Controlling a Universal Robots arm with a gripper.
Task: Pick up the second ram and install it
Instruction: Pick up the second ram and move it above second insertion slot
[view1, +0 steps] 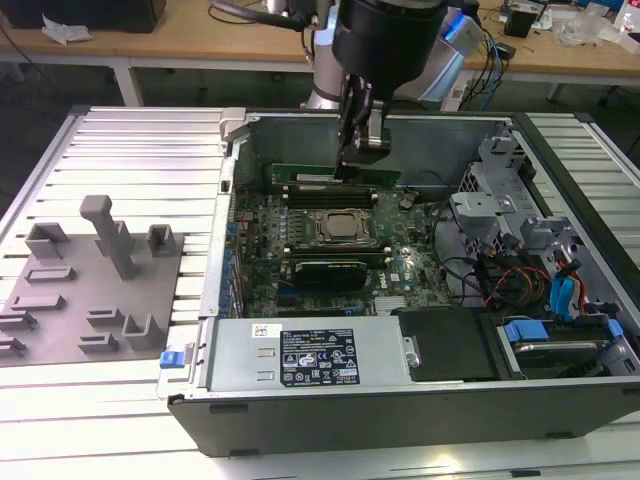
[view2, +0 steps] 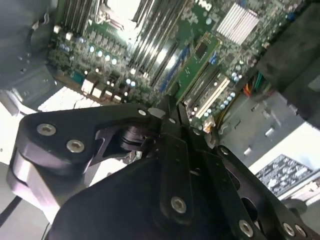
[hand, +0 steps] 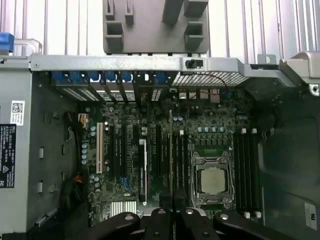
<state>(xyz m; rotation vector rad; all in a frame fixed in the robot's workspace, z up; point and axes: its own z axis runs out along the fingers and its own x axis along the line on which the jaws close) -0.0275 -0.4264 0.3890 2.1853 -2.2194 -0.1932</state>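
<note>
The second ram (view1: 300, 176) is a long green stick held level over the motherboard (view1: 400, 270) of the open computer case. My gripper (view1: 358, 158) comes down from above and is shut on the stick's middle. In the second wrist view the stick (view2: 197, 62) runs out from my closed gripper (view2: 171, 107) over the rows of memory slots. In the first wrist view my gripper (hand: 172, 214) is shut beside the silver-topped processor (hand: 212, 180). The processor (view1: 335, 226) lies just on the near side of the stick. I cannot tell whether the stick touches a slot.
A gray moulded holder plate (view1: 95, 290) with upright blocks lies on the ribbed table at the exterior view's left. The power supply (view1: 300, 355) lines the case's near side. Drive bays and cables (view1: 520, 265) crowd the right. A workbench stands behind.
</note>
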